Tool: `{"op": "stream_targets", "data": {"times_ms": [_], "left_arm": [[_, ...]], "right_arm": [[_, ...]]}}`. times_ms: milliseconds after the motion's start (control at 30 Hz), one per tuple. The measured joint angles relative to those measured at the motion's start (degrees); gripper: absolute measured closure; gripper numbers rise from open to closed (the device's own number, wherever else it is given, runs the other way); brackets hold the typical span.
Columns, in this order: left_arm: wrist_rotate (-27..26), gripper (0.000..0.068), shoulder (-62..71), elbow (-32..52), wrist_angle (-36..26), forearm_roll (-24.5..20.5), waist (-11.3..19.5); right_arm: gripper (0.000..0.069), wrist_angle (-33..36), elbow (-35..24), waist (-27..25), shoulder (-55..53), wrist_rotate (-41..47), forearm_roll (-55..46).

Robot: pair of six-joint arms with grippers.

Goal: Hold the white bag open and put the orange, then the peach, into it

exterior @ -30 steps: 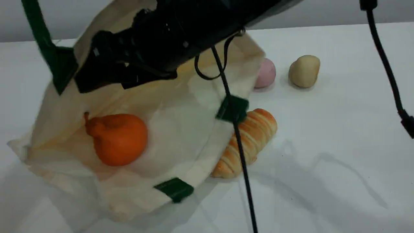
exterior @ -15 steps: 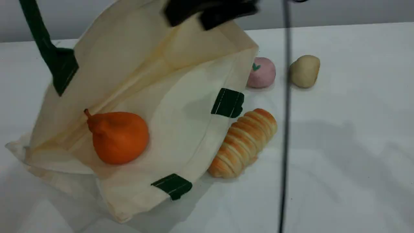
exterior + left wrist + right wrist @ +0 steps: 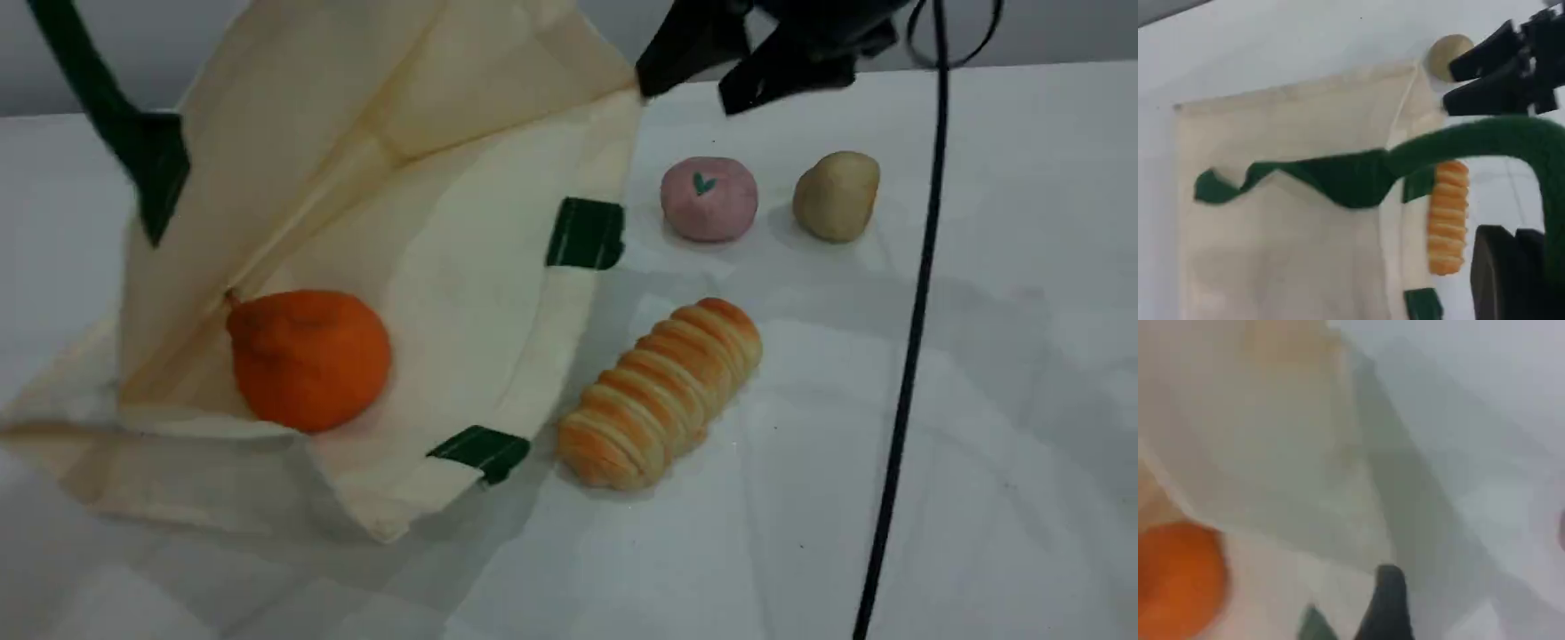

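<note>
Nearest on the table [image 3: 978, 533]: a striped bread roll [image 3: 660, 396], lying just beside the bag's mouth, no part of this job. Left of it, the white bag [image 3: 462, 267], lower side flat on the table, upper side lifted, mouth gaping toward the right. Inside, well back from the mouth on the lower cloth: the orange [image 3: 309, 358]. First half judged done.

Held open by the green handle [image 3: 107, 98], drawn up and out past the scene view's top left corner. From the left wrist camera: left gripper [image 3: 1513, 277] closed tight, with the handle curving over and down to it. Judged pinched on that handle, going by the lifted cloth.

Farther back, out on the bare table and clear of the bag: the peach [image 3: 709, 198], pink with a green leaf mark, not yet in the bag. Just right of it, a beige lump [image 3: 836, 196], to be left alone.

Farthest, above and a little behind the peach: right gripper [image 3: 686, 96], fingers spread wide, nothing between them.

Left to do: come down on the peach, close, carry across to the gaping mouth, release beside the orange. Worth watching: a black cable [image 3: 907, 356] dangling at the right, and the roll close by the mouth.
</note>
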State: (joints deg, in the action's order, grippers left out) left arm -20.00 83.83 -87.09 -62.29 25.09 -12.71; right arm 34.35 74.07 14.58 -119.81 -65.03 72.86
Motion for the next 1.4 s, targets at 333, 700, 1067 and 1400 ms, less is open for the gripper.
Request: {"op": "stream_targets", "data": {"times_ms": [333,700,1067,1400], "left_arm": [[0.0,0.0635,0.0,0.0,-0.2,1.1,0.0],[0.0,0.0635,0.1,0.0,-0.2,2.3,0.0],[0.0,0.0635,0.1,0.0,-0.5,2.2,0.0],[0.0,0.0635,0.1,0.0,-0.5,2.3,0.0]], "right_arm": [[0.0125,-8.5,0.1,0.9,-4.9,-7.8,6.1],[0.0125,-13.5,0.1,0.9,-6.3,-12.7,9.4],[0.0125,-13.4,1.2,0.9,-10.4,-18.4,14.2],[0.0233,-13.6,1.3,0.9,-12.2,-18.5,14.3]]}}
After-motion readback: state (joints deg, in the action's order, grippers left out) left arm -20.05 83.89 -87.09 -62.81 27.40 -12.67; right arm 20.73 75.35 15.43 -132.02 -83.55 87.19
